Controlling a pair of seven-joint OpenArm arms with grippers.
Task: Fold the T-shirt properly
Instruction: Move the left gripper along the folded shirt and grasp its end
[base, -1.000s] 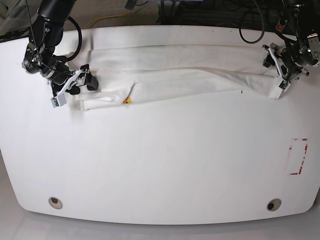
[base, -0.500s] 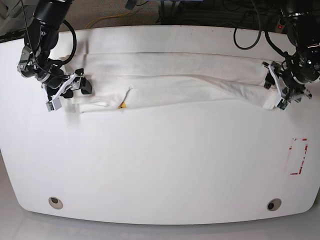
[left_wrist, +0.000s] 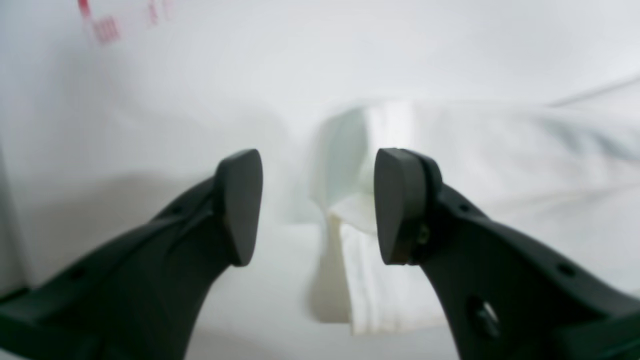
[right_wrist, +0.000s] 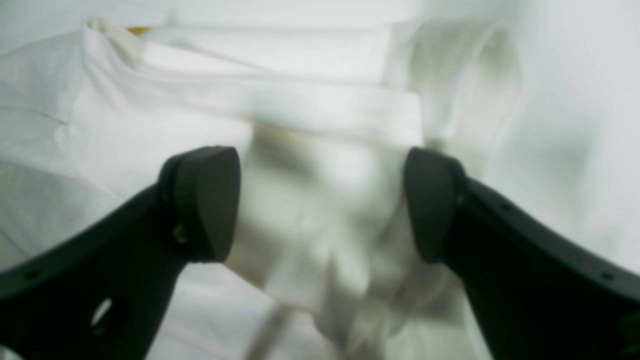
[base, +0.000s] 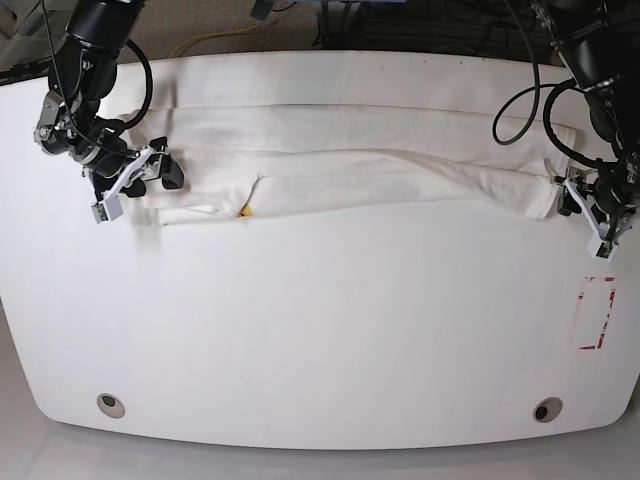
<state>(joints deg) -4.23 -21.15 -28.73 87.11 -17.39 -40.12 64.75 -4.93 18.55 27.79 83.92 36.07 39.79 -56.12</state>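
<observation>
A: While the T-shirt (base: 350, 150) lay across the far half of the table (base: 320, 340) as a long, narrow band running left to right, which step did you log?

B: Judged as mid-fold. The cloth was doubled lengthwise, a speck of yellow print showing at a tuck near the left end. The crosswise fold looked not yet made.

A: Claw states?

B: Left gripper (base: 598, 212), at the scene's right, had its jaws apart and empty; in the left wrist view the gripper (left_wrist: 317, 205) faced the band's end hem, which lay on the table between the fingertips, gripped by neither. Right gripper (base: 135, 185), at the scene's left, stood fully spread; its wrist view showed rumpled, blurred cloth between the pads (right_wrist: 205, 200), nothing pinched. Whether the pads brushed the fabric, I could not tell.

A: Next move, in your estimate?

B: Likely each claw must close on its own end of the band, catching all layers, then one end must be carried over to the other. Risk noted: soft cotton layers may slip apart if only the top one is caught.

A: Any containers to record?

B: None visible. Only a red-marked rectangle (base: 597, 312) on the table at the near right, with nothing in it.
</observation>
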